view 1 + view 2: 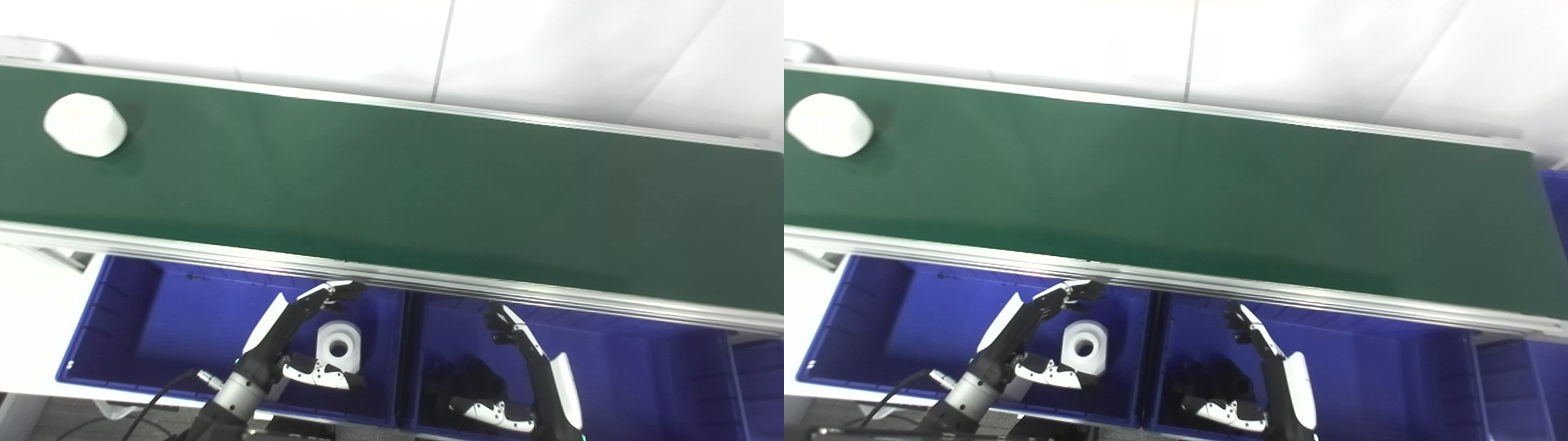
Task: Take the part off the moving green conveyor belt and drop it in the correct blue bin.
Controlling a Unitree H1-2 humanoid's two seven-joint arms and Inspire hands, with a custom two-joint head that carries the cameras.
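Note:
A white faceted part [85,125] lies on the green conveyor belt [392,184] at the far left; it also shows in the right eye view [829,125]. My left hand [300,343] is open and empty above the left blue bin [122,318], below the belt's near rail. A white part with a round hole [339,346] lies in that bin between the hand's fingers and thumb, not held. My right hand [527,373] is open and empty above the middle blue bin [643,367], where a black part [471,376] lies.
The belt's silver near rail [392,278] runs just above both hands. A third blue bin [759,380] shows at the far right. White wall panels [367,43] stand behind the belt.

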